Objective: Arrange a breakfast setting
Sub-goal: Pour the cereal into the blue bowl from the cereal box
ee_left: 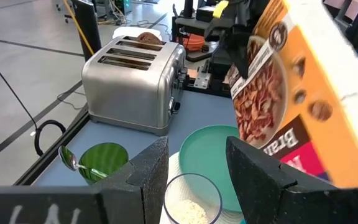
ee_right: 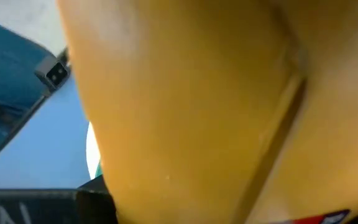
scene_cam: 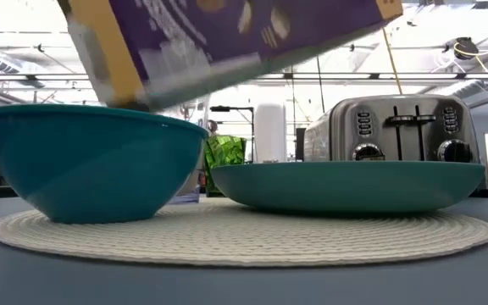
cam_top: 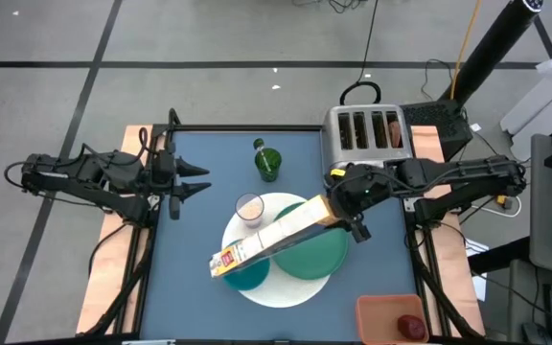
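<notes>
The cereal box (cam_top: 271, 240) is held tilted over the teal bowl (cam_top: 249, 278) at the lower centre of the high view, its open end dipped toward the bowl, so a pour is probably under way (nothing can actually be seen falling). It is clamped at its upper end by the right gripper (cam_top: 338, 209), just right of centre. In the low view the box (scene_cam: 227, 38) fills the top of the frame, right above the bowl's rim (scene_cam: 91, 114).

A fair bit looks done already: the white round mat (cam_top: 300, 287) is laid out mid-table, the green plate (cam_top: 316, 251) and bowl are set side by side on it, and the small clear glass (cam_top: 249, 207) is placed at the mat's upper-left edge. The green cup (cam_top: 267, 165) with a spoon (ee_left: 69, 160) in it is parked off the mat toward the top centre, so that probably needs bringing in. The dark-red fruit (cam_top: 411, 327) is left in the orange-pink tray (cam_top: 379, 309) at the lower right, and something bagel-like is seen in the toaster (cam_top: 364, 136) at the upper right.

The left gripper (cam_top: 197, 178) is parked at the left with its fingers apart, holding nothing. The long box hanging over plate and mat is what's in the way for now.
</notes>
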Controlling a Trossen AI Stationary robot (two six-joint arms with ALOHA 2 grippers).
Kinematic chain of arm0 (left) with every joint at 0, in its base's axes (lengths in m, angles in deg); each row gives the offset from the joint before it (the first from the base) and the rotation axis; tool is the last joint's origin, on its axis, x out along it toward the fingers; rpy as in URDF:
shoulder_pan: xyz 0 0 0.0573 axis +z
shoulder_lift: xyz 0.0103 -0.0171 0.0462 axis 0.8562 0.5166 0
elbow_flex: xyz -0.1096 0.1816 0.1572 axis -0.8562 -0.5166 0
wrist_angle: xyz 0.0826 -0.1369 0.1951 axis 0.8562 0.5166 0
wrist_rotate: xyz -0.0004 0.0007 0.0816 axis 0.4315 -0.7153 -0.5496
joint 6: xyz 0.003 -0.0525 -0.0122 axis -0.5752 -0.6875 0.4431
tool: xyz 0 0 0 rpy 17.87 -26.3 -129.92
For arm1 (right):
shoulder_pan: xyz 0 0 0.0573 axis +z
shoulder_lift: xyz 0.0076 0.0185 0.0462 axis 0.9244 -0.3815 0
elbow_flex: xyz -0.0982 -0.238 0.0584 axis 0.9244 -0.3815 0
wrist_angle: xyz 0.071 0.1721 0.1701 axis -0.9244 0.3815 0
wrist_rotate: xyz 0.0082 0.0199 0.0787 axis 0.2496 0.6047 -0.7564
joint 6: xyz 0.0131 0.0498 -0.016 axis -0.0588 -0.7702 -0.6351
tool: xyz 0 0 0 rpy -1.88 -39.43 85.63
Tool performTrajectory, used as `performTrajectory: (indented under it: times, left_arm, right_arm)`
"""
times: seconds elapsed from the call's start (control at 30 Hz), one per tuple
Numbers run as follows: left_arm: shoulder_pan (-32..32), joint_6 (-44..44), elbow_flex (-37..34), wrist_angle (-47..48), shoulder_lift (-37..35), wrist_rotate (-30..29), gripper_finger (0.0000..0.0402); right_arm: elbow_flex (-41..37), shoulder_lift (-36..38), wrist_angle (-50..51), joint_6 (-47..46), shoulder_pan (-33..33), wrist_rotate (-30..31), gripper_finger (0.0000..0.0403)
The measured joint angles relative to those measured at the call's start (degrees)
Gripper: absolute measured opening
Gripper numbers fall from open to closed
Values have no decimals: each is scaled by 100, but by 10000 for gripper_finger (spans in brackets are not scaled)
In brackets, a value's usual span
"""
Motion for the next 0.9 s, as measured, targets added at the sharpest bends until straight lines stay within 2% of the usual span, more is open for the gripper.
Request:
performTrajectory:
  times: [0.57, 0.7, 0.9]
  left_arm:
    - [-2, -11, 0, 5, 32, 1, 168]
    - [-2, -39, 2, 39, 187, 11, 168]
    - [-10, -591, 2, 925, 430, 554, 168]
  right_arm:
    - [-8, 16, 218, -24, 0, -120, 208]
    - [-11, 16, -12, -24, -2, -103, 208]
    - [-8, 11, 9, -118, -2, -99, 208]
